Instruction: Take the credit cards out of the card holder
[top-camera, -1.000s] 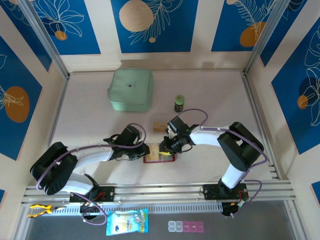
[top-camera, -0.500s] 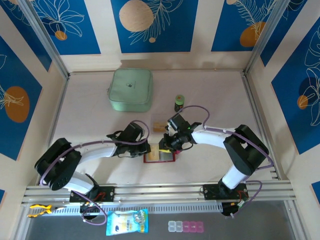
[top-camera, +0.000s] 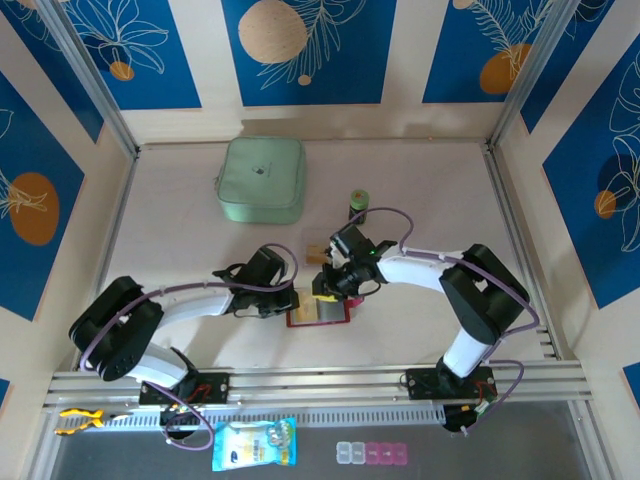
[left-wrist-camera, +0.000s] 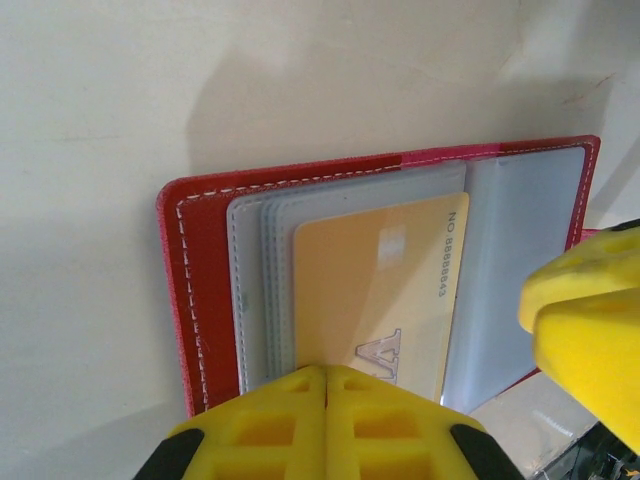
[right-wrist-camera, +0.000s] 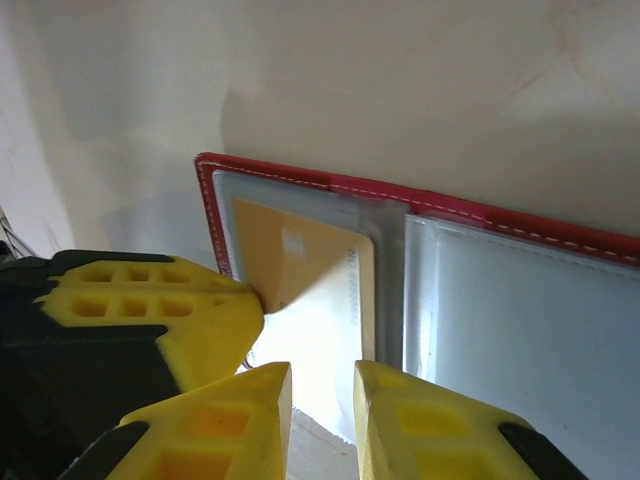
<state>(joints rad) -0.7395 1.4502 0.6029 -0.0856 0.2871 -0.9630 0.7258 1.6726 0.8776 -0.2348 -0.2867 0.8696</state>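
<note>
Evidently the small red leather-like folding card holder (top-camera: 318, 313) lay open on the pale desk (top-camera: 180, 250), with an orange-tan plastic credit card (left-wrist-camera: 370, 290) tucked in its clear inner pocket. The left pincer (left-wrist-camera: 325, 390) was pressed together, its tip resting on the holder at one end of the card. The right pincer (right-wrist-camera: 322, 400) stood narrowly apart over the card's other end; whether it touched the card I could not tell.

The left gripper (left-wrist-camera: 325, 380), jaws pressed together, covers part of the orange credit card (left-wrist-camera: 375, 290) and of the card holder (left-wrist-camera: 200, 300).
</note>
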